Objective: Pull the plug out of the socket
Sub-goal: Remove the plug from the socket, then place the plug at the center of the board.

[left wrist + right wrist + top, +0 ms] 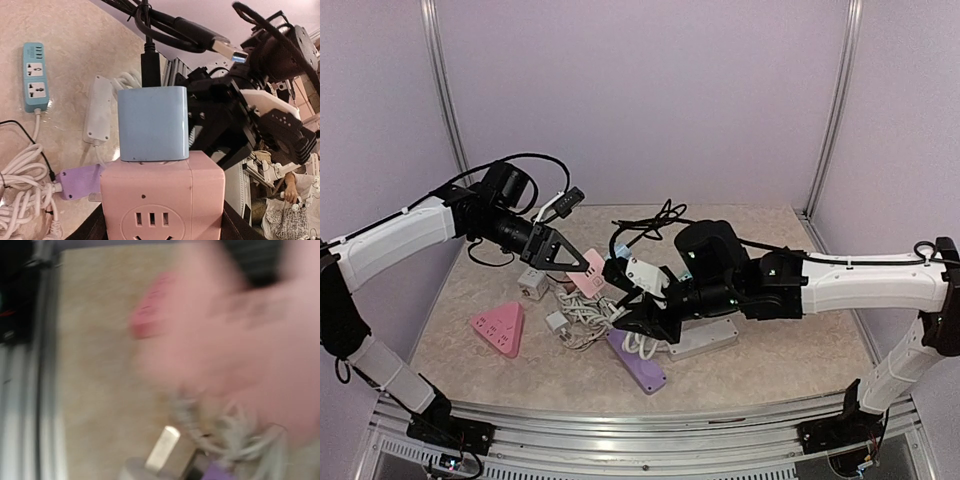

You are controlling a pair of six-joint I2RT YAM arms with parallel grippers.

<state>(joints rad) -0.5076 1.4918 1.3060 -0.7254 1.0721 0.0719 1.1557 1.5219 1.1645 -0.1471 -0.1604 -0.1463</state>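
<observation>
My left gripper [582,266] is shut on a pink cube socket [588,275] and holds it above the table. In the left wrist view the cube [162,200] sits between my black fingers, and a light blue plug [152,122] is over its top face, with a black cable [150,60] running up from it. The plug also shows in the top view [600,255]. My right gripper [620,298] is just right of the plug with its jaws closed on it. The right wrist view is motion-blurred, with the pink cube [225,330] filling it.
On the table lie a teal power strip [34,75], a white strip [98,115], a purple strip [638,362], a pink triangular socket [500,328], a white cube socket [532,280] and tangled white cables [585,320]. The metal prong [162,447] of the plug in my right gripper points up.
</observation>
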